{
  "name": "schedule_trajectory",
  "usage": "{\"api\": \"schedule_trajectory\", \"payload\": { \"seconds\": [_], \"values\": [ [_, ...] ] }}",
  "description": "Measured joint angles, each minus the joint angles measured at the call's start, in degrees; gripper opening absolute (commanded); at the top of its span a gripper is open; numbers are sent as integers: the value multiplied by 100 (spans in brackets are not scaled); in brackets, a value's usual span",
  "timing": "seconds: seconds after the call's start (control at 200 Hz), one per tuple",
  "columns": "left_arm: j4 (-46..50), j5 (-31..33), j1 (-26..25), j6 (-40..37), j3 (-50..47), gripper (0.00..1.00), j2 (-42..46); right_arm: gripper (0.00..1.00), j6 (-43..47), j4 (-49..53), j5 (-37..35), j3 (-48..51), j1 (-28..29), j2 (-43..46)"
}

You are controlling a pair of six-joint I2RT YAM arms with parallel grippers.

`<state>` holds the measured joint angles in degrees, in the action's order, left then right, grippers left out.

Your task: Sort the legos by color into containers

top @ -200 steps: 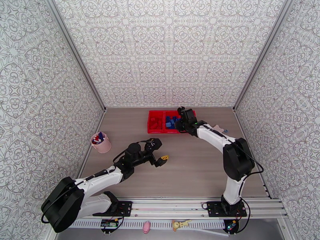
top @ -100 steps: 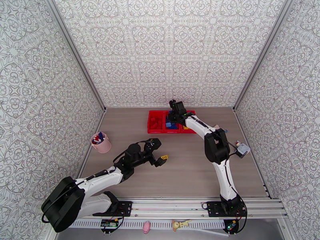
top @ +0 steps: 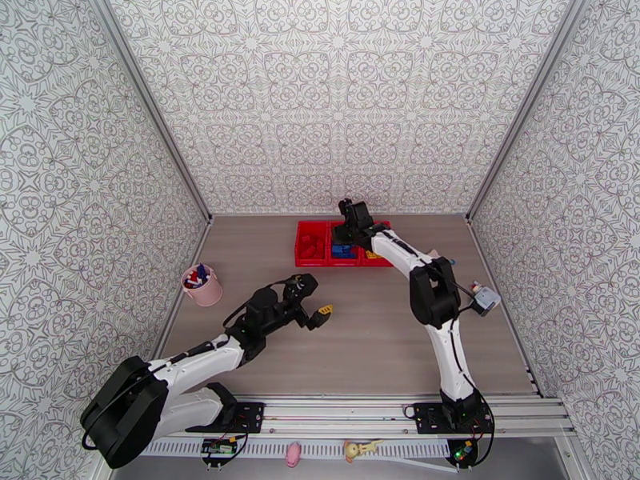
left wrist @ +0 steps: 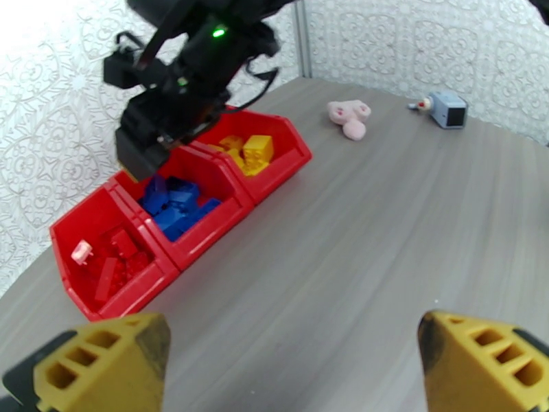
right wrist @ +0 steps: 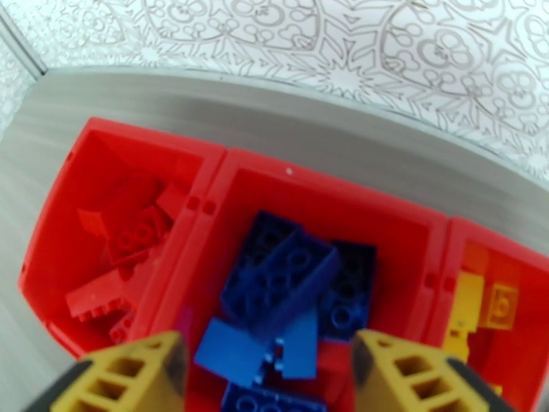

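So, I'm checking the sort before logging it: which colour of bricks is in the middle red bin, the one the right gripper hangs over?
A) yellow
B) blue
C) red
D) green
B: in the right wrist view the middle bin holds a pile of blue bricks, below the right gripper.

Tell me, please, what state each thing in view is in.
left gripper, open, empty, above the table.
right gripper, open, over the middle bin.
left bin, holding red bricks.
middle bin, holding blue bricks.
right bin, holding yellow bricks.
pink cup, upright, items inside.
plush toy, lying on the table.
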<state>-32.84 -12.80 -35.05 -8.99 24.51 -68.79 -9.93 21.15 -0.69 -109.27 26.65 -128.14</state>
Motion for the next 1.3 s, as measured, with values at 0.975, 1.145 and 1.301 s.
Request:
{"api": "schedule_trajectory", "payload": {
  "seconds": [0.975, 1.145, 1.301],
  "values": [
    [-122, 3724, 1956, 7, -485, 100, 138, 99, 938, -3482, -1755, 7353, -1185, 5451],
    [-590, 3773, 2448, 133, -728, 100, -313, 99, 949, -4092, -1840, 8085, -1714, 5517],
    [-922, 3429, 2857, 225, -791, 100, -533, 100, 824, -4841, -1729, 8513, -2026, 5305]
  ]
}}
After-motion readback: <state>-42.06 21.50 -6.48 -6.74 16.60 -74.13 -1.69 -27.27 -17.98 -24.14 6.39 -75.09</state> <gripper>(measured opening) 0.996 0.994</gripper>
